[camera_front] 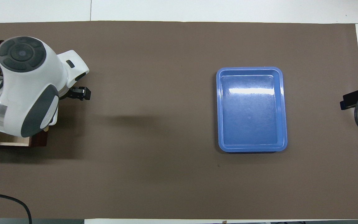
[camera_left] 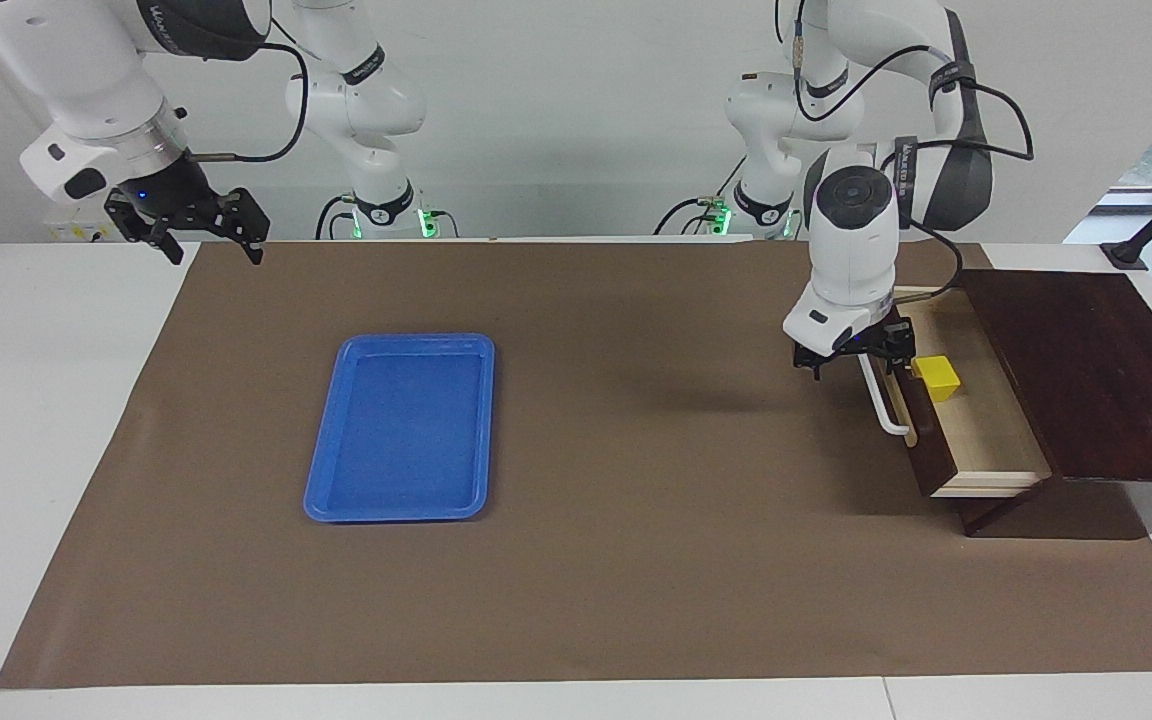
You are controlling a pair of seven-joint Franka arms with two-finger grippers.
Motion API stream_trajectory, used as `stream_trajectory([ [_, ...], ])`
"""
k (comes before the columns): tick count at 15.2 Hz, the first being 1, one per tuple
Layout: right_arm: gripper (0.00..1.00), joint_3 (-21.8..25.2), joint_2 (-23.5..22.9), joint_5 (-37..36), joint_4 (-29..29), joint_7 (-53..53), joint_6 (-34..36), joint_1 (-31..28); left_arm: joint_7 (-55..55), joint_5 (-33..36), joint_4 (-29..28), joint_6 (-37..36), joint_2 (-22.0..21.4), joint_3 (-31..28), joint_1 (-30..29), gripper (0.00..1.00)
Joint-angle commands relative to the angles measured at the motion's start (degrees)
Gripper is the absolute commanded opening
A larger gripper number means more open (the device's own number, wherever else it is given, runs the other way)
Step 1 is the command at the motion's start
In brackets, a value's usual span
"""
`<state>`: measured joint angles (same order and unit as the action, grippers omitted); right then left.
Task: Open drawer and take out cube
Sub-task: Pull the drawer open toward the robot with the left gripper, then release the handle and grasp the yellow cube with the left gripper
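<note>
- The left pincer is up in the air above the drawer's white bar handle, at the end of the handle nearer the robots. From the facing view it looks to be at or around the bar, but it is clear of it, its fingers spread and holding nothing.
- The right pincer waits up in the air over the edge of the tabletop at the right arm's end, its fingers spread and holding nothing.
- The tabletop carries a dark wooden box at the left arm's end and a blue tray toward the right arm's end, well apart from each other.
- The drawer is already pulled out of the box, its pale interior showing, so the opening step appears done or nearly so.
- The blue tray holds nothing; in the overhead view it is likewise bare.
- The cube lies inside the drawer, about midway along its front panel.
- Left to do, as I judge it: reach into the drawer, grip the cube and lift it out.
</note>
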<state>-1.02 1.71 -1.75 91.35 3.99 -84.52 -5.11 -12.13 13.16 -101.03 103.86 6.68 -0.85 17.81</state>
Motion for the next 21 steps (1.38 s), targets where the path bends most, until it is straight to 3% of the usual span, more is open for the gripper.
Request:
stream_trajectory([
  [1,1.0,-0.7,0.8,-0.3,0.4,-0.8,0.8,-0.5,-1.8,-4.0,5.6,-5.8,0.3,-1.5,-1.1,1.0],
  [7,1.0,-0.7,0.8,-0.3,0.4,-0.8,0.8,-0.5,-18.4,-9.5,10.1,-9.6,0.2,-1.6,-11.5,1.0],
  [11,1.0,-0.7,0.8,-0.3,0.5,-0.8,0.8,-0.4,-40.0,-9.6,8.6,-9.7,-1.0,-1.6,-17.0,1.0],
  [14,1.0,-0.7,0.8,-0.2,0.5,-0.5,0.8,-0.4,-53.6,-9.7,5.6,-5.9,-2.0,-1.6,-18.5,1.0],
  [17,1.0,-0.7,0.9,-0.3,0.7,-0.6,0.8,-0.3,-64.8,-9.7,-2.1,1.8,-5.0,-1.6,-19.1,1.0],
  [21,1.0,-0.7,0.9,-0.2,0.7,-0.5,1.6,-0.3,-72.5,-9.7,-4.0,5.7,-3.5,-1.6,-19.6,1.0],
])
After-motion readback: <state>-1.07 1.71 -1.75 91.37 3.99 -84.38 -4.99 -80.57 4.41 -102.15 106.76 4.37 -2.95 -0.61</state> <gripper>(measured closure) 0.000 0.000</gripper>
